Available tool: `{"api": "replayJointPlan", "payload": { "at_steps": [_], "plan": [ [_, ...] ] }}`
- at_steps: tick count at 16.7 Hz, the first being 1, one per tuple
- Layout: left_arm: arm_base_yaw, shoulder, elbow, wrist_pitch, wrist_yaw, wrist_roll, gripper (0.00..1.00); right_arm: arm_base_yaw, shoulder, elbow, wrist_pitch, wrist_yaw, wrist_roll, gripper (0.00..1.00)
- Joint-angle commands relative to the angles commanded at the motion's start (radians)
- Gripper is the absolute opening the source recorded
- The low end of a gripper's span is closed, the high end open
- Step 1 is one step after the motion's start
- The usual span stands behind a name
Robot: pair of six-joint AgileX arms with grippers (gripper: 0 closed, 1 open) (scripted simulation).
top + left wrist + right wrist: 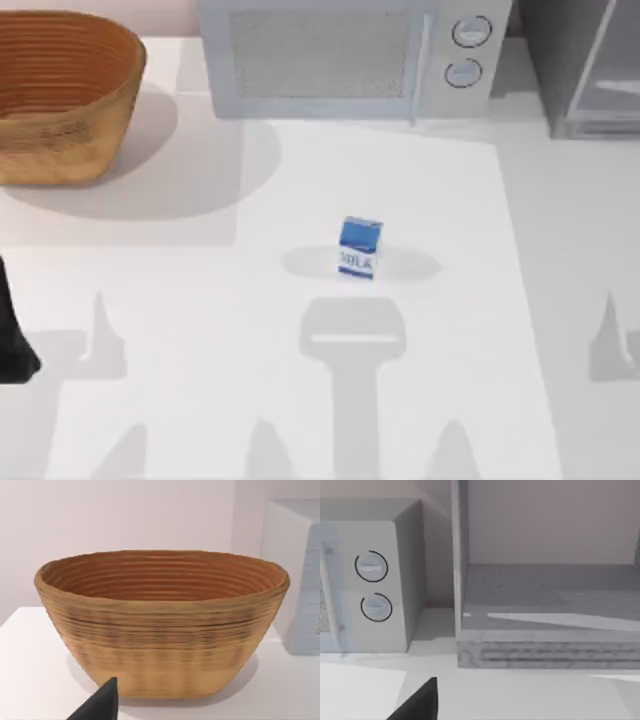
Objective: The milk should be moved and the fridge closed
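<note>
The milk (360,247) stands upright near the middle of the surface (200,300), well apart from the left pincer (100,705), which faces the basket (160,625) at the surface's far left, and from the right pincer (420,702), which faces the fridge (545,610) and the microwave (370,580) just beside it. The fridge's front stands open onto a bare shelf. How far either pincer is open cannot be told, and nothing shows in their grip.

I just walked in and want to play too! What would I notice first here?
Probably the little blue milk carton, standing alone mid-table. Next, the big brown basket at the far left, with the microwave beside it. At the far right stands the fridge, its inside showing.
</note>
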Motion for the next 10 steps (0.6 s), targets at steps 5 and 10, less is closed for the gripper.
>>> {"api": "replayJointPlan", "payload": {
  "at_steps": [5, 10],
  "plan": [
    [0.000, 0.000, 0.000, 0.000, 0.000, 0.000, 1.00, 0.069, 0.066, 0.004, 0.065, 0.069, 0.001, 1.00],
    [0.000, 0.000, 0.000, 0.000, 0.000, 0.000, 1.00, 0.359, 0.309, 0.010, 0.293, 0.358, 0.002, 1.00]
  ]
}}
